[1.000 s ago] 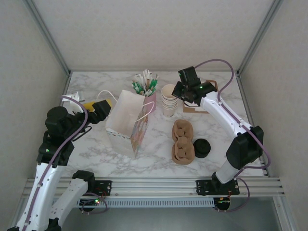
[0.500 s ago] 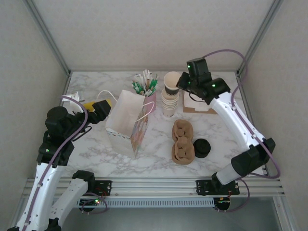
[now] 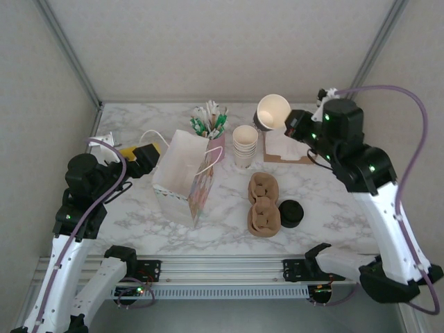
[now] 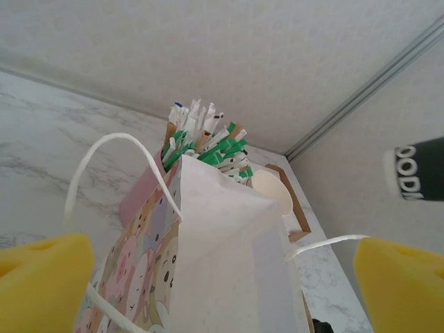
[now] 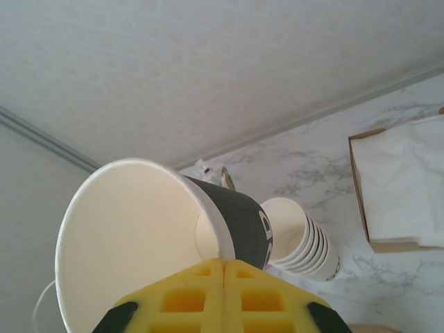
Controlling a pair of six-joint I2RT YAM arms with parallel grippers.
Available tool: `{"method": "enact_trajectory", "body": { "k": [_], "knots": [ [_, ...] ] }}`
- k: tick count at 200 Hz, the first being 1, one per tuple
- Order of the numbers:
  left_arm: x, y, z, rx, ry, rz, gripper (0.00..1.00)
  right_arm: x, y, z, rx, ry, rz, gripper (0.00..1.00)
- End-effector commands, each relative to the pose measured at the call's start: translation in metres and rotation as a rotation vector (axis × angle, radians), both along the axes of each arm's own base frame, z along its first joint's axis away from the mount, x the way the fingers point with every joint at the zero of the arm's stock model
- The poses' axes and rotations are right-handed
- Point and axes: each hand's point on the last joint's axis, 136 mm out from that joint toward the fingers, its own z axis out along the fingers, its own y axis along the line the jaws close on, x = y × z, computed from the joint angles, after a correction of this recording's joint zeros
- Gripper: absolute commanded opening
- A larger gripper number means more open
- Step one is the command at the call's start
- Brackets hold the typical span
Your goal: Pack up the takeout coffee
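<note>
Right end effector [image 5: 223,267] clenched on rim of lidless cup [image 3: 272,111] held aloft, stack of cups on worktop [image 3: 139,208] below it, left end effector [image 3: 143,159] released beside paper bag [image 3: 182,175].

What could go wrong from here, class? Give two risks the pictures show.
The right claw pinches the cup by one side of its rim, tilted in the air; it could slip out or crumple.
The open left claw sits close beside the paper bag; a nudge could tip the bag over.
</note>
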Motion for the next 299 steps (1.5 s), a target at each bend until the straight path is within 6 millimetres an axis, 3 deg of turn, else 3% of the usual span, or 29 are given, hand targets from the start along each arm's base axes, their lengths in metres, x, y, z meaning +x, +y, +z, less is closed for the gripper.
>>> {"method": "enact_trajectory", "body": {
  "k": [1,38,104,119,150,201,267,299],
  "knots": [
    [-0.001,0.008,0.002,0.011,-0.021,0.036,0.96,-0.024,0.0,-0.022,-0.035,0.056,0.065,0.0],
    [-0.002,0.012,0.004,0.016,-0.033,0.057,0.96,-0.052,0.008,-0.049,-0.016,0.118,0.155,0.0],
    [0.0,0.013,0.001,0.018,-0.021,0.065,0.96,-0.067,0.068,-0.106,-0.072,0.236,0.36,0.0],
    [0.0,0.013,0.002,0.018,-0.02,0.065,0.96,-0.074,0.085,-0.123,-0.131,0.267,0.408,0.0],
    [0.0,0.013,0.001,0.019,-0.023,0.065,0.96,-0.076,0.096,-0.166,-0.266,0.343,0.405,0.0],
    [0.001,0.012,0.001,0.019,-0.017,0.062,0.96,-0.089,0.126,-0.219,-0.297,0.411,0.457,0.0],
    [0.001,0.013,-0.002,0.024,-0.009,0.063,0.96,-0.085,0.131,-0.276,-0.335,0.517,0.37,0.0],
    [0.001,0.013,-0.001,0.023,-0.012,0.062,0.96,-0.086,0.132,-0.291,-0.337,0.558,0.351,0.0]
  ]
}}
